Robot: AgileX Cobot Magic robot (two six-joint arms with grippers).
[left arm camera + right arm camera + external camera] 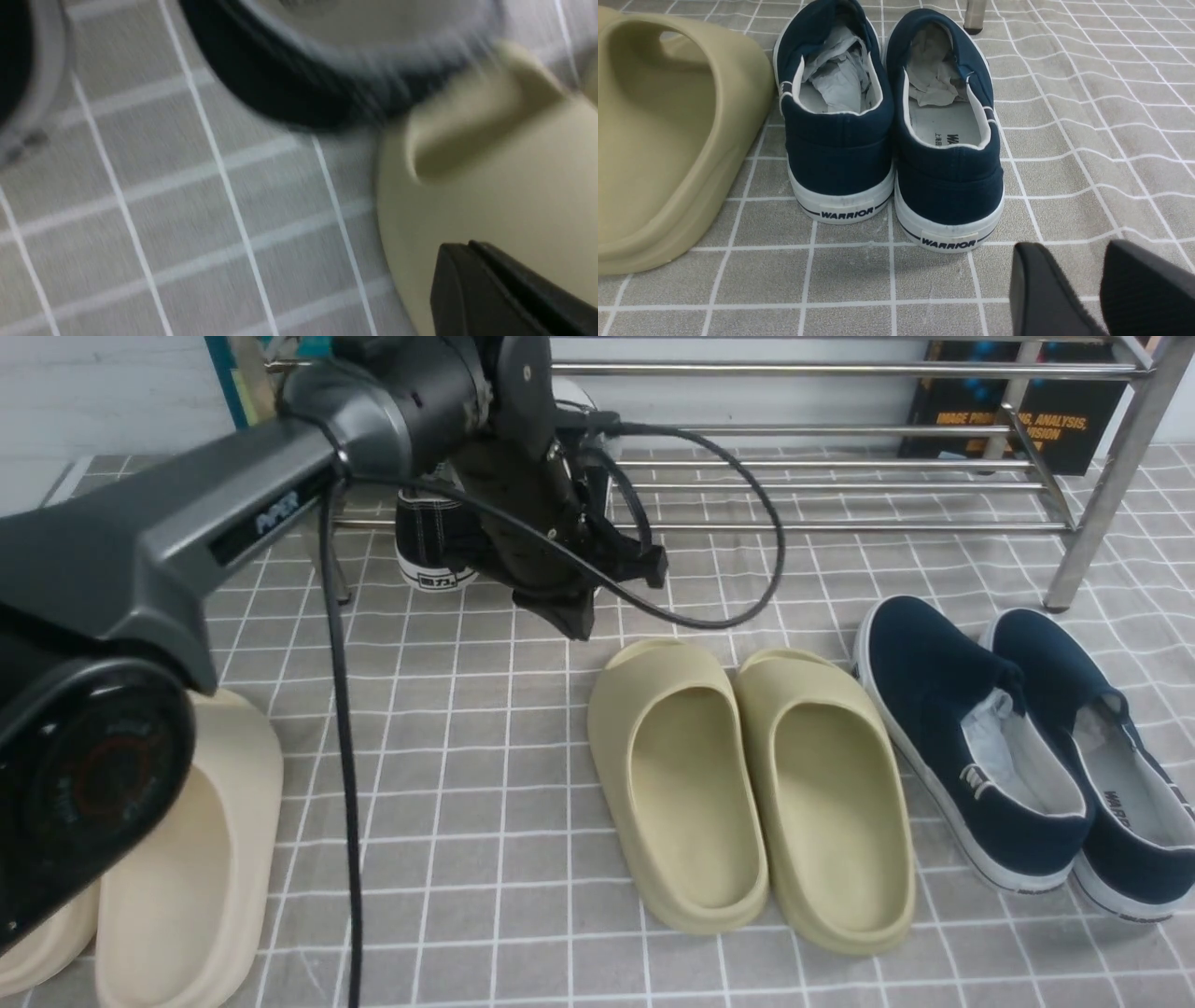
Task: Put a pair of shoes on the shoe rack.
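Note:
One black sneaker (434,537) shows heel-first at the left end of the steel shoe rack (840,476), by its low front bar; my left arm hides the rest of it. A white rounded shape (581,399) behind the wrist may be the other sneaker's toe. My left gripper (571,611) points down just in front of the rack, shut and empty, beside an olive slide. The blurred left wrist view shows its closed fingers (490,289) over the olive slide (490,196), with dark, pale-soled shoe shapes (280,88) beyond. My right gripper (1083,289) is open and empty above the floor on the near side of the navy slip-ons.
Olive slides (747,784) lie mid-floor, with navy slip-ons (1018,747) to their right, also in the right wrist view (887,140). Cream slides (187,859) lie at the front left. A rack leg (1102,495) stands at the right, with a dark book (1018,411) behind it.

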